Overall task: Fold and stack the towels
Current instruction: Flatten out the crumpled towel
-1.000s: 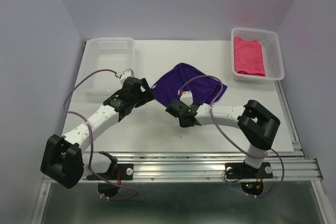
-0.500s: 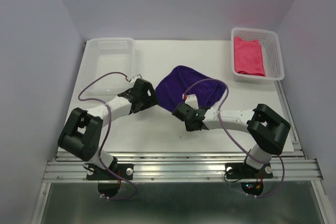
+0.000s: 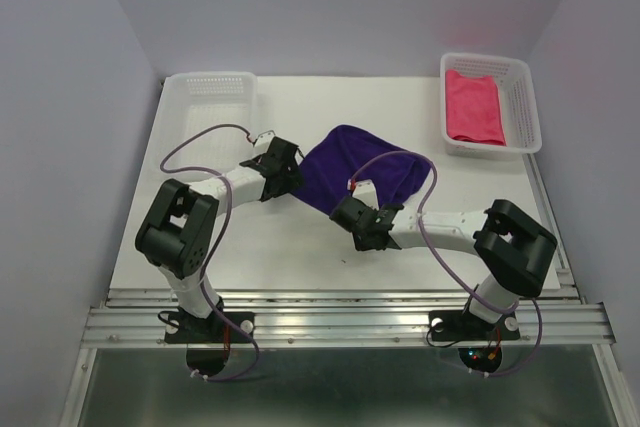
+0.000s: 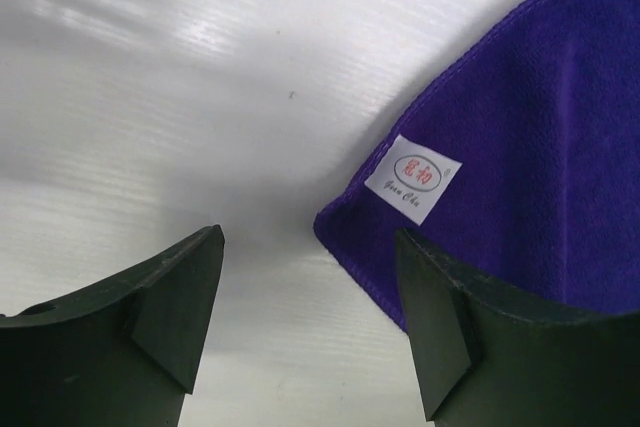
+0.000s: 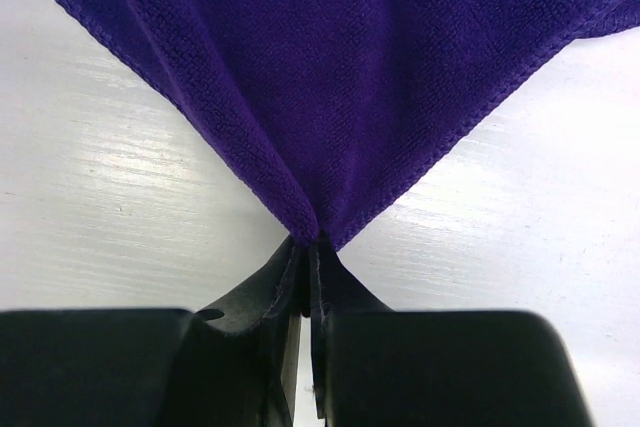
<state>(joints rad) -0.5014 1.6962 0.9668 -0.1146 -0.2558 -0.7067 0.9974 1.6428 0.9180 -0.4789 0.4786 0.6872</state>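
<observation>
My right gripper (image 5: 306, 252) is pinched tight on one corner of the dark purple towel (image 5: 330, 67). The soft, fuzzy cloth fans out from my fingers like a pointy hill. My left gripper (image 4: 308, 257) stands wide with nothing in it, one black finger on each side of another corner. Only that close view shows the little white tag (image 4: 412, 177) with red marks, and the stitched hem. The top view shows the towel lying rumpled near the middle of the white table (image 3: 400, 97). The pink towel (image 3: 473, 107) lies flat in the holey white basket (image 3: 528, 112) at the far right corner.
</observation>
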